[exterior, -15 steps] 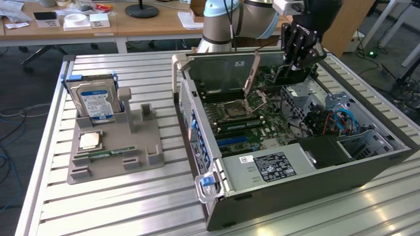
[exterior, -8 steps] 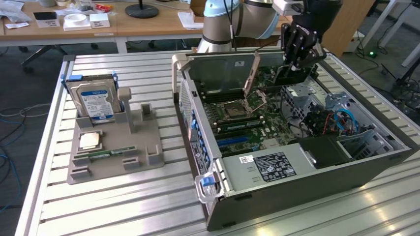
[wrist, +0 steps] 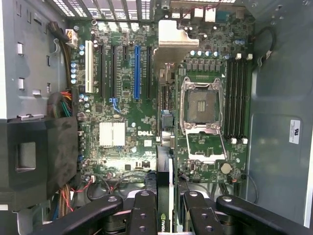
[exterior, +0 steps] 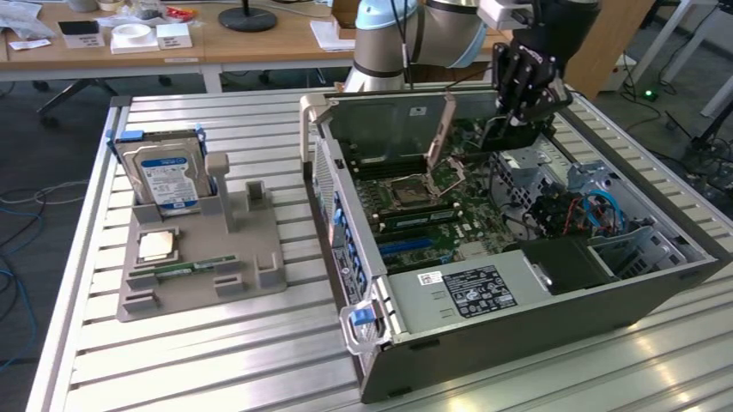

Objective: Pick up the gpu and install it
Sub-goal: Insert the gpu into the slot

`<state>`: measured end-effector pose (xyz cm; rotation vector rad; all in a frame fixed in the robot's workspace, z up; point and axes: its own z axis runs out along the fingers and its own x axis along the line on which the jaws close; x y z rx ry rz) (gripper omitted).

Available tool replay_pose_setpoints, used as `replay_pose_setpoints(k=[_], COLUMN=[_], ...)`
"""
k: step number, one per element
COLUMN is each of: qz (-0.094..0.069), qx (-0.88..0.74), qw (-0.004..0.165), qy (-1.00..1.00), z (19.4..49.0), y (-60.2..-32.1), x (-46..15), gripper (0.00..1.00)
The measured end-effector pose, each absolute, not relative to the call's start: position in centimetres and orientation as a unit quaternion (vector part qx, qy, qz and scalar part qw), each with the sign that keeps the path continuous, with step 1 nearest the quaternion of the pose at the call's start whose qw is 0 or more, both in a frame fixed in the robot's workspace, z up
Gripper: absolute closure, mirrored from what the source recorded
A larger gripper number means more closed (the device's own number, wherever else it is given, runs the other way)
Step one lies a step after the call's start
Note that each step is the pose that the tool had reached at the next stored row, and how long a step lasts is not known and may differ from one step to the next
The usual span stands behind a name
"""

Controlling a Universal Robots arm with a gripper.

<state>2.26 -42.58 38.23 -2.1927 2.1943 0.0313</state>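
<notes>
Jaws: the gripper [wrist: 168, 196] is partly closed, its two fingers pinching a card edge-on between them.
Held item: the gpu [wrist: 165, 166], a thin black card, clamped by its flat faces and sticking out past the fingertips.
Below the jaws: the green motherboard [wrist: 122, 132] inside the open computer case [exterior: 516, 318]; the card hangs above it without touching.
To one side of the jaws: a long blue slot [wrist: 137, 71] among black ones, not under the card.
To the other side: the open processor socket [wrist: 201, 105].
Risk, alignment: lowered from here, the card would likely land on bare board instead of a slot.
Risk, grip: a pinch near one end may let the card tilt and jam.
Risk, snagging: the loose cables [wrist: 66, 103] by the case wall could catch it.
</notes>
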Motion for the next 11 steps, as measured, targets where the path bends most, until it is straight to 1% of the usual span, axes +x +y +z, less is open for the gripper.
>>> replay_pose_setpoints(k=[11], qz=[0.009], qx=[-0.708], qw=[0.023], qy=[0.706], z=[38.2], y=[-43.8], x=[1.5], gripper=[0.74])
